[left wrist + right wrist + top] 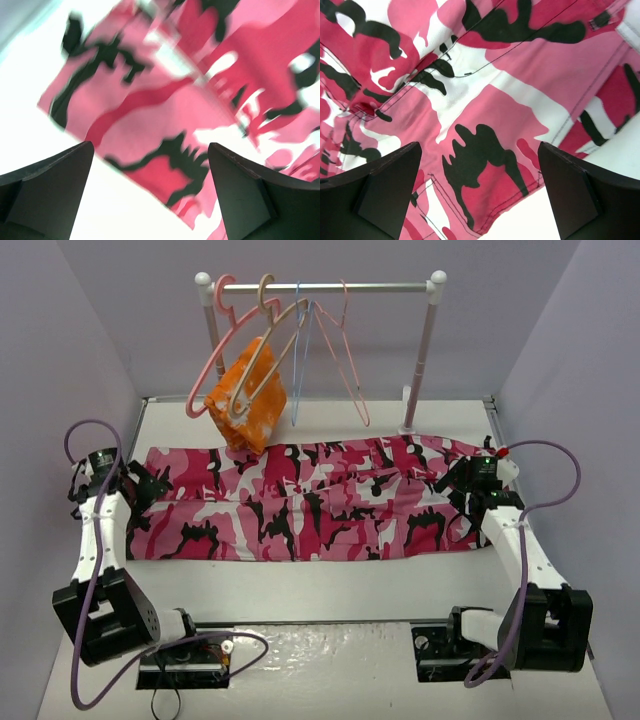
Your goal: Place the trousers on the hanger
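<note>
Step in hand, as judged: the trousers (300,505) are to be gripped at both ends. They lie flat across the middle of the table (330,585), well apart from the hanger (271,302), which hangs on the rail (330,286) at upper centre, beside an orange cloth (248,400).

Advice: each pinch should be taken inside the fabric edge, with all layers caught. The two ends should be raised evenly, so that the cloth can be draped over the crossbar.

Pose: the left gripper (140,485) is held low over the leg end at frame left, its fingers spread wide with nothing between them; its wrist view is blurred. The right gripper (455,480) is held over the stitched end at frame right, equally wide and holding nothing.
</note>
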### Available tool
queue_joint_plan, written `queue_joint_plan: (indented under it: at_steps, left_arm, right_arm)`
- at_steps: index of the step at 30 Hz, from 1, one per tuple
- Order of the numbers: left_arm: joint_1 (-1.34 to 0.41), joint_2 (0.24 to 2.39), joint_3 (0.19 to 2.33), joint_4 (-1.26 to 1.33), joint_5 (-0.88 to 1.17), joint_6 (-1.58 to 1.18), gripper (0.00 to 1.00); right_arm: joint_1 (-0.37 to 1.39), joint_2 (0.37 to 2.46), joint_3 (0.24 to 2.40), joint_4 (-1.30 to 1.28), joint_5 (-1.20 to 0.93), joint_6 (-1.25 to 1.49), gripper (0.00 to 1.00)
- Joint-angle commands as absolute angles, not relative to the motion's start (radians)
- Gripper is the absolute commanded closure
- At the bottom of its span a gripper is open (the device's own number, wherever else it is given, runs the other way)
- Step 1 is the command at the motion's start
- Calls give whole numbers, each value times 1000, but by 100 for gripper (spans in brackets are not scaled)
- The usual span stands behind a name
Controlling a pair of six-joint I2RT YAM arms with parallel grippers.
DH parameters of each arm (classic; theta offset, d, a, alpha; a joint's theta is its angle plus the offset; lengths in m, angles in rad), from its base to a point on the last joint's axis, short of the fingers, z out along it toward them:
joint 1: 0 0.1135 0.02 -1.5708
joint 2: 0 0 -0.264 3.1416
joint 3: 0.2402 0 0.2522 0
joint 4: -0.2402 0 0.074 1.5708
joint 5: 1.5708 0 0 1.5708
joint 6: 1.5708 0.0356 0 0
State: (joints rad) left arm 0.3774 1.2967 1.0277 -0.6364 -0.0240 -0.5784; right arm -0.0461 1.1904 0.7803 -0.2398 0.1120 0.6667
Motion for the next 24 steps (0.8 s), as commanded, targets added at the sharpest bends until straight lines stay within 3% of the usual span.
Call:
queue_joint_plan:
  at_steps: [1,15,24]
  left_arm:
    - [418,1273,902,-692,-11,-659,3]
    - [514,1389,784,-550,59,-674,4]
    - [514,1470,786,-522,17,-705,14]
  right_arm:
    - [-68,1140,787,-295,62,650,0]
    - [-87,1104,765,-300,9,629,0]
    - [-90,1096,755,-302,-19,624,0]
